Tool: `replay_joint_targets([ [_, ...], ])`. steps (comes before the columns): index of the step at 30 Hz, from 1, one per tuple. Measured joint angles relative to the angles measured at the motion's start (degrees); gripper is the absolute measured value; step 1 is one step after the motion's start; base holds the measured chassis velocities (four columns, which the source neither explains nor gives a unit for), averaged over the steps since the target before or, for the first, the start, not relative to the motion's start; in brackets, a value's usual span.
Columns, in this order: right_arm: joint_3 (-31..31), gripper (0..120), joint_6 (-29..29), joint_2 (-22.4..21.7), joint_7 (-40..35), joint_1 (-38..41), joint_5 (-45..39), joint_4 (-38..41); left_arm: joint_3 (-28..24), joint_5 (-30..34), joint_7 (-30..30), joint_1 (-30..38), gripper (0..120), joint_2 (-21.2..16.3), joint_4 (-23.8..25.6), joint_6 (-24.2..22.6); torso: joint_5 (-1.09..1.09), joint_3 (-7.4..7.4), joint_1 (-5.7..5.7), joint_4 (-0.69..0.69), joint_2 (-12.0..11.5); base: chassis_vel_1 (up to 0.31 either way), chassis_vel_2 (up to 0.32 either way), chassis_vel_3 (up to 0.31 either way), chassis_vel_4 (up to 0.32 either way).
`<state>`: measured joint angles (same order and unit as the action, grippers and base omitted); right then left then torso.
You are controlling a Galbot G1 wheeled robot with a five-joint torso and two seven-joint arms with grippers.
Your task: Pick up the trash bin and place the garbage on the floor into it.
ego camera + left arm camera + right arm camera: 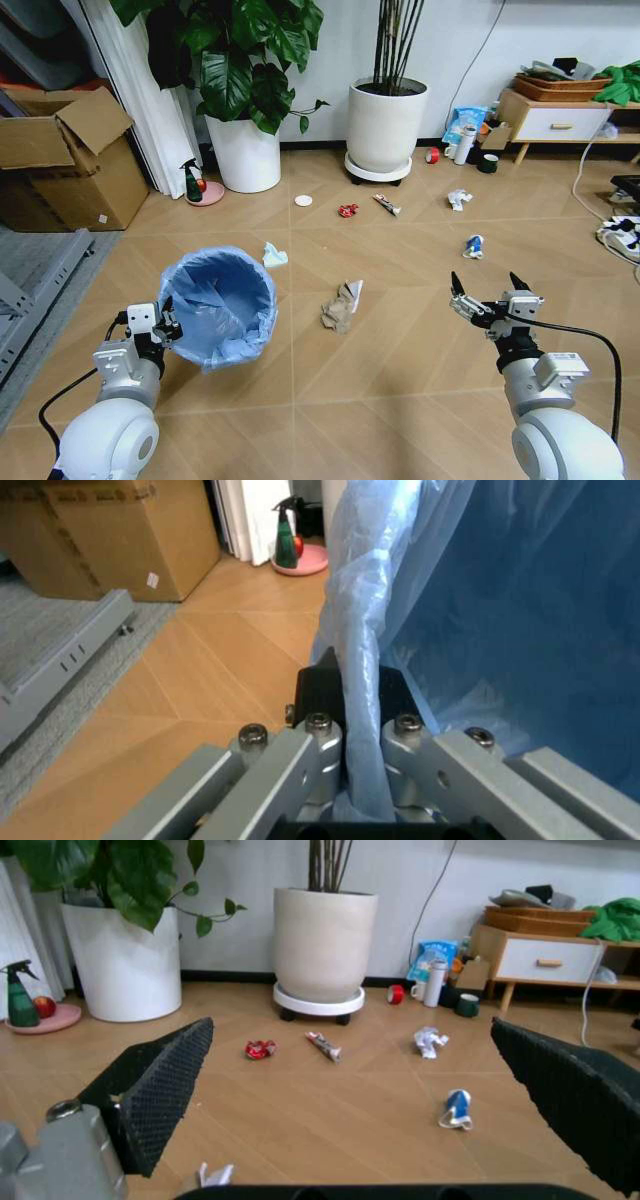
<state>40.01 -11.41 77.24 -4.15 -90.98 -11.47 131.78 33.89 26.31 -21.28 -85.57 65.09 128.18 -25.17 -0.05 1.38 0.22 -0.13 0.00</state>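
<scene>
Tan herringbone floor (400, 380), scattered garbage (341, 306), left hand (166, 325) gripping trash bin (218, 305)

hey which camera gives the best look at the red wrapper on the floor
The right wrist view: the red wrapper lies unobstructed on the floor, framed between the right tool's open fingers. The head view shows it smaller, near the wheeled pot. The left wrist view looks at the trash bin instead.

One trash bin (217, 305), two white plant pots (386, 126), seven litter pieces (340, 306)
</scene>
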Motion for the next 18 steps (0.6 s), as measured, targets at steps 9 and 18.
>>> replay_joint_targets([
  [9,0.1,100,0.2,0.1,0.0,0.1,0.0,-0.2,0.0,-0.1,0.6,0.0,0,0.0,0.0,0.4,0.03,-0.01,0.00,0.00,0.0,-0.088,0.241,0.079,-0.249],
  [18,0.1,100,0.5,0.2,0.1,0.1,0.3,-0.3,-0.1,-0.4,0.8,0.0,0,0.0,0.0,0.7,0.00,-0.01,-0.01,-0.01,0.0,-0.119,0.276,0.119,-0.276],
])
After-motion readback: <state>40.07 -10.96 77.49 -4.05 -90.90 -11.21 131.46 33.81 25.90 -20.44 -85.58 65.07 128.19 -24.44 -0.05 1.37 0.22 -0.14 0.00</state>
